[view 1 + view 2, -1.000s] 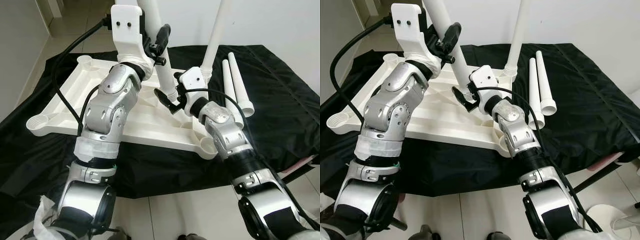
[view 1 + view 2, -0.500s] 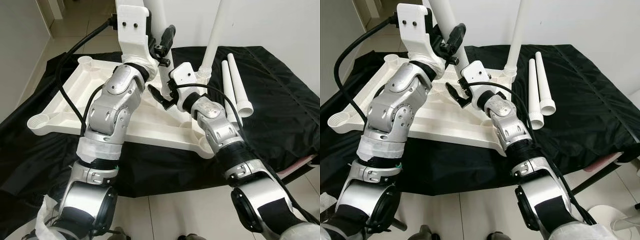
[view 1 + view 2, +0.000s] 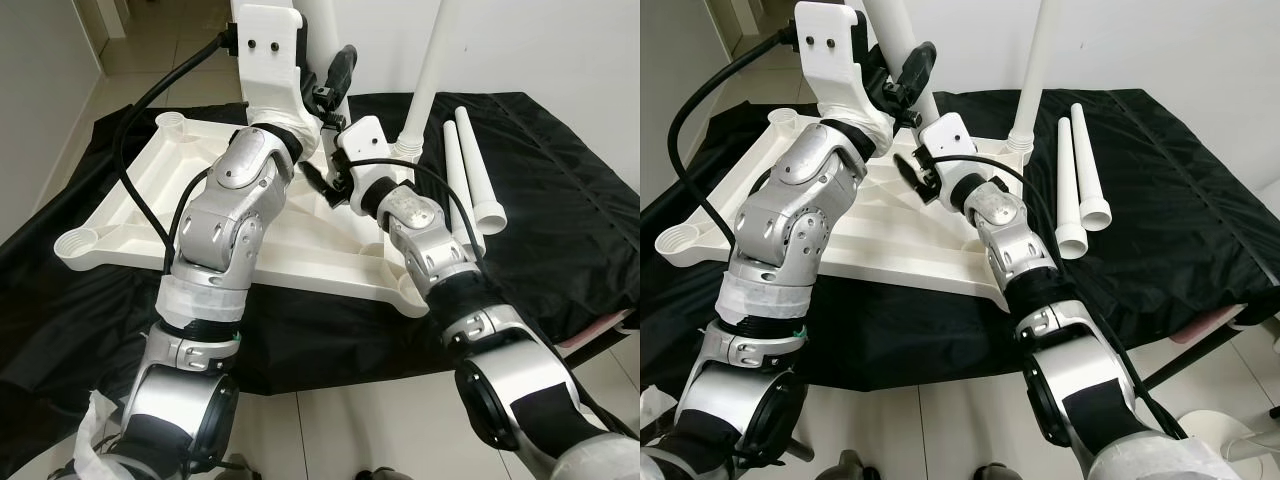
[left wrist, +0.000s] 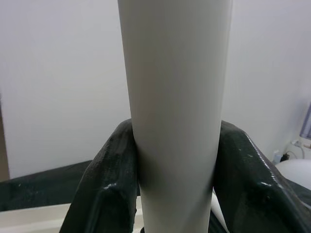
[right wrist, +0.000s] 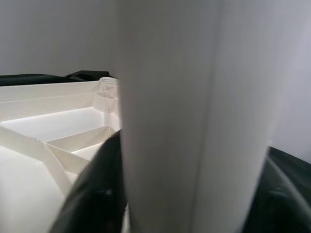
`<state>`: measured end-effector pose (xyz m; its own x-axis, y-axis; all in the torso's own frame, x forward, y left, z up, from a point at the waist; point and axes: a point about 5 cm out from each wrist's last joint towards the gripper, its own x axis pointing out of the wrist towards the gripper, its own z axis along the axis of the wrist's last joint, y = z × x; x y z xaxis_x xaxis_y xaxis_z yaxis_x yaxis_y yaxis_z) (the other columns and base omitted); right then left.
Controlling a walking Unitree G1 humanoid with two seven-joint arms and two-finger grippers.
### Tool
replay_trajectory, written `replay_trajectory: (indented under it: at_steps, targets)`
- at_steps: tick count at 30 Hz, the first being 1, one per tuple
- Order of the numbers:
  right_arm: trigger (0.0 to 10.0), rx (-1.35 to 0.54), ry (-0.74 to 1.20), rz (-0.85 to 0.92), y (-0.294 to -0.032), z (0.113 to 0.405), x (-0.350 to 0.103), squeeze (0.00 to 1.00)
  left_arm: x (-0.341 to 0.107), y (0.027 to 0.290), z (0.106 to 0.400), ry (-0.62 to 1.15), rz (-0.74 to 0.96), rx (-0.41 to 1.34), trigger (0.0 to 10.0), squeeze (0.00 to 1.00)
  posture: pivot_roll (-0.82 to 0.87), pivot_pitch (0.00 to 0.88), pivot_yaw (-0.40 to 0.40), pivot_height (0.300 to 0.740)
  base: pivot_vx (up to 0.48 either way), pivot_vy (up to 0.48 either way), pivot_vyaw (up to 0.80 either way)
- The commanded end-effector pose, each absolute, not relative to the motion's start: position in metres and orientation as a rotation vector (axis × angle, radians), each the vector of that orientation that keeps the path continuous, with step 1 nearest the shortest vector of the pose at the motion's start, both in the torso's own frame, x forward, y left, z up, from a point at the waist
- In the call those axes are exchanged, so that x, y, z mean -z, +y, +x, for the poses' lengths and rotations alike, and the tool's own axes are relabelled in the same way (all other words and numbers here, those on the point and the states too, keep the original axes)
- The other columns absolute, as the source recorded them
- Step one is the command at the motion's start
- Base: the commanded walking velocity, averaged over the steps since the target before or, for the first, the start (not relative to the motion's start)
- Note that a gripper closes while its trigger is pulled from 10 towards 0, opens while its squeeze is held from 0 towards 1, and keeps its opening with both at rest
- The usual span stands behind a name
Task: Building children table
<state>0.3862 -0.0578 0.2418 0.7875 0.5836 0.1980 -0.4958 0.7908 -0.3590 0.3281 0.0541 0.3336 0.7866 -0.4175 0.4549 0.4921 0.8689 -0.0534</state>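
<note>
Upturned white tabletop (image 3: 130, 215) lies underside-up on a black cloth (image 3: 560, 200), ribbed frame showing, round leg sockets at the corners. One white leg (image 3: 432, 70) already stands upright in the far right corner socket. Two loose legs (image 3: 470, 180) lie side by side on the cloth just right of the tabletop, not yet fitted. Near left socket (image 3: 78, 243), far left socket (image 3: 170, 122) and near right socket (image 3: 418, 292) look open.

Held leg (image 3: 895, 45) is up over the middle of the tabletop, tilted a little. Left gripper (image 3: 335, 80) is clamped on it high up; left wrist view shows both black fingers (image 4: 109, 179) pressed against the held leg (image 4: 175, 97). Right gripper (image 3: 912, 172) is lower on the same leg near its base; right wrist view has the leg (image 5: 194, 121) between the two fingers (image 5: 95, 194), which stand open, not closed on it.

Progress guess: one of four legs in, one in hand, two waiting, so early to midway. Left to do: seat this leg in a socket, then the other two, then flip the table.

Hard to see: bottom end of the held leg is behind the right wrist, can't tell whether it touches the tabletop. Tops of both upright legs are cut off by the frame edge
</note>
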Motion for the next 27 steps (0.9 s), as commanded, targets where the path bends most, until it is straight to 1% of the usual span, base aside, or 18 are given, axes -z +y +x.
replay_trajectory:
  at_steps: [1, 3, 9, 10, 11, 12, 16, 17, 19, 21, 22, 23, 27]
  targets:
    - [0.0, -0.613, -0.317, -0.289, -0.052, 0.386, -0.244, 0.00, -0.346, 0.047, 0.322, -0.488, -0.177, 0.527, 10.0, 0.00, 0.01, 0.035, 0.005, 0.740, 0.000, 0.000, 0.00]
    - [0.0, -0.598, -0.327, -0.287, -0.052, 0.386, -0.245, 0.00, -0.348, 0.042, 0.321, -0.491, -0.180, 0.544, 10.0, 0.00, 0.01, 0.039, 0.010, 0.740, 0.000, 0.000, 0.00]
    - [0.0, -0.584, -0.326, -0.266, -0.054, 0.387, -0.245, 0.00, -0.347, 0.040, 0.319, -0.491, -0.175, 0.556, 10.0, 0.00, 0.01, 0.042, 0.010, 0.740, 0.000, 0.000, 0.00]
    - [0.2, -0.579, -0.326, -0.254, -0.054, 0.387, -0.245, 0.00, -0.347, 0.039, 0.319, -0.490, -0.174, 0.556, 10.0, 0.00, 0.01, 0.042, 0.010, 0.740, 0.000, 0.000, 0.00]
    - [10.0, -0.559, -0.327, -0.235, -0.056, 0.388, -0.246, 0.00, -0.346, 0.039, 0.318, -0.491, -0.173, 0.563, 10.0, 0.00, 0.01, 0.046, 0.009, 0.740, 0.000, 0.000, 0.00]
    - [10.0, -0.537, -0.320, -0.175, -0.058, 0.388, -0.246, 0.00, -0.345, 0.039, 0.314, -0.500, -0.206, 0.598, 10.0, 1.00, 0.00, 0.051, 0.006, 0.740, 0.000, 0.000, 0.00]
    - [10.0, -0.531, -0.311, -0.132, -0.058, 0.387, -0.245, 0.00, -0.345, 0.040, 0.311, -0.512, -0.233, 0.629, 10.0, 1.00, 0.00, 0.056, 0.001, 0.740, 0.000, 0.000, 0.00]
    - [10.0, -0.525, -0.309, -0.103, -0.056, 0.385, -0.243, 0.00, -0.343, 0.043, 0.309, -0.517, -0.215, 0.631, 10.0, 1.00, 0.00, 0.060, -0.003, 0.740, 0.000, 0.000, 0.00]
    - [10.0, -0.525, -0.309, -0.103, -0.056, 0.385, -0.243, 0.00, -0.343, 0.043, 0.309, -0.517, -0.215, 0.631, 10.0, 1.00, 0.00, 0.060, -0.003, 0.740, 0.000, 0.000, 0.00]
    - [10.0, -0.501, -0.305, -0.064, -0.056, 0.384, -0.242, 0.00, -0.342, 0.045, 0.305, -0.538, -0.163, 0.663, 10.0, 1.00, 0.00, 0.066, -0.007, 0.740, 0.000, 0.000, 0.00]
    - [10.0, -0.487, -0.305, -0.042, -0.057, 0.383, -0.242, 0.00, -0.342, 0.046, 0.303, -0.546, -0.151, 0.674, 10.0, 0.60, 0.00, 0.073, -0.009, 0.740, 0.000, 0.000, 0.00]
    - [10.0, -0.476, -0.303, -0.021, -0.057, 0.382, -0.241, 0.00, -0.341, 0.048, 0.301, -0.548, -0.147, 0.689, 10.0, 0.00, 0.00, 0.077, -0.011, 0.740, 0.000, 0.000, 0.00]
    - [10.0, -0.409, -0.278, 0.059, -0.067, 0.382, -0.235, 0.00, -0.333, 0.054, 0.298, -0.547, -0.145, 0.704, 10.0, 0.00, 0.00, 0.102, -0.012, 0.740, 0.000, 0.000, 0.00]
